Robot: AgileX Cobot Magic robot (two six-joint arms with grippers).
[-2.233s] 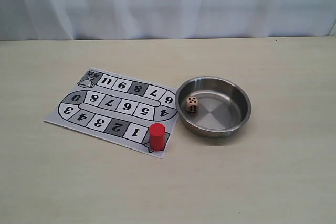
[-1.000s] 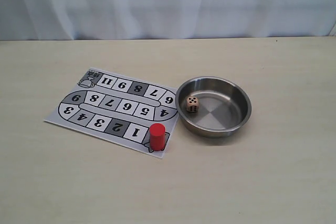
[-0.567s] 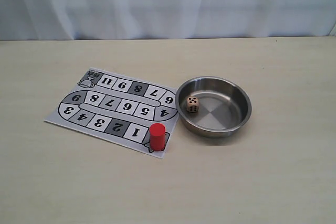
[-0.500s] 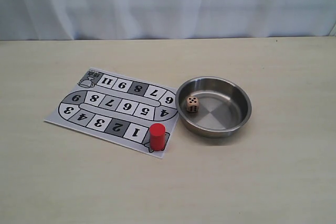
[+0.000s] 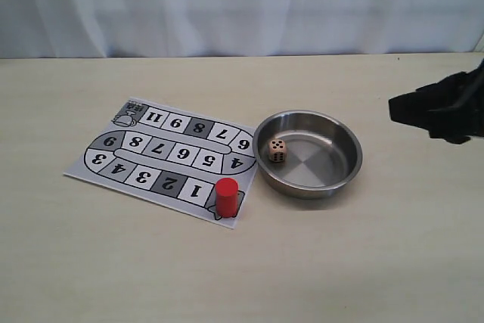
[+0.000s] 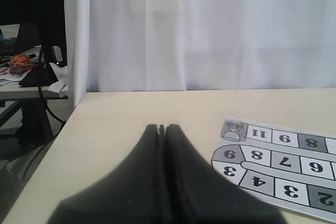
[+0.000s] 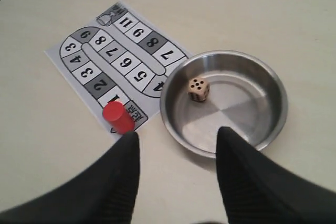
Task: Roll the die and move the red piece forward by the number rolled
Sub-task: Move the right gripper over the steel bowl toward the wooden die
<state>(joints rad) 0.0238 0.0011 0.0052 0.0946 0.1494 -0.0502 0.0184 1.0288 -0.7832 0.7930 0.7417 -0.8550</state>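
The die (image 5: 277, 150) (image 7: 198, 88), a pale wooden cube with black dots, lies inside a steel bowl (image 5: 356, 158) (image 7: 223, 53), near its left wall. The red piece (image 5: 225, 196) (image 7: 117, 116) stands upright on the printed game board (image 5: 162, 158) (image 7: 126, 56) (image 6: 278, 171), on the start square beside square 1. My right gripper (image 5: 399, 108) (image 7: 178, 135) hangs open above the table to the right of the bowl, holding nothing. My left gripper (image 6: 163, 127) is shut and empty, over bare table left of the board; the exterior view does not show it.
A white curtain (image 5: 242, 5) closes off the back of the table. In the left wrist view the table's left edge (image 6: 58, 135) shows, with a cluttered desk (image 6: 26, 72) beyond it. Bare tabletop surrounds the board and bowl.
My right gripper has come into the exterior view from the right edge; it was out of sight half a second ago. The die, red piece, bowl and board have not moved.
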